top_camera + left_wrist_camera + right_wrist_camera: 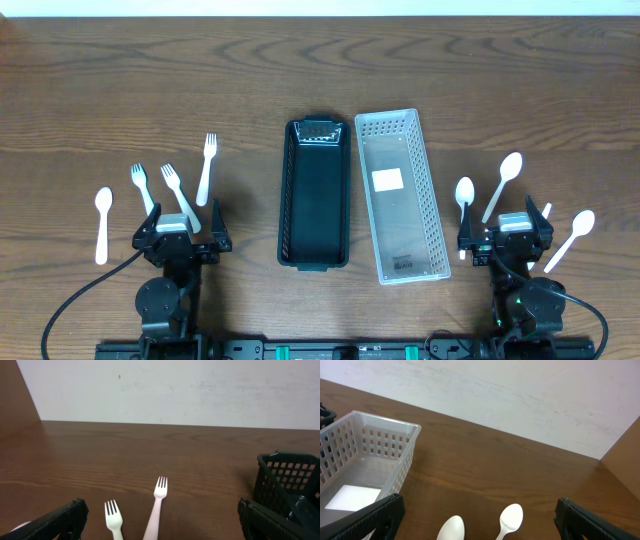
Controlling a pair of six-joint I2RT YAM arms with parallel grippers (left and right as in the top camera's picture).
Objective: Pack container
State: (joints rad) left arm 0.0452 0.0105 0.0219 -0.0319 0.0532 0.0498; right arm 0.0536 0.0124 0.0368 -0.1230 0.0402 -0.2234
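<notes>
Now | left fingers (65, 517) spread, empty | right fingers (375, 517) spread, empty | black basket (317, 195) just beside white basket (402, 195), middle of desk (320, 70) | forks (207, 168) lie near left fingers, spoons (503, 185) near right fingers

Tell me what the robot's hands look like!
The left hand and right hand are both black, each with two flat fingers and a silvery block between them. Round black joints sit behind them, and a black cable loops from each arm.

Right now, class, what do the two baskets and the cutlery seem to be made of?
Black basket: likely moulded plastic, matte, with lattice walls. White basket: translucent plastic, perforated sides. Forks and spoons: probably thin white disposable plastic, smooth, slightly glossy.
</notes>
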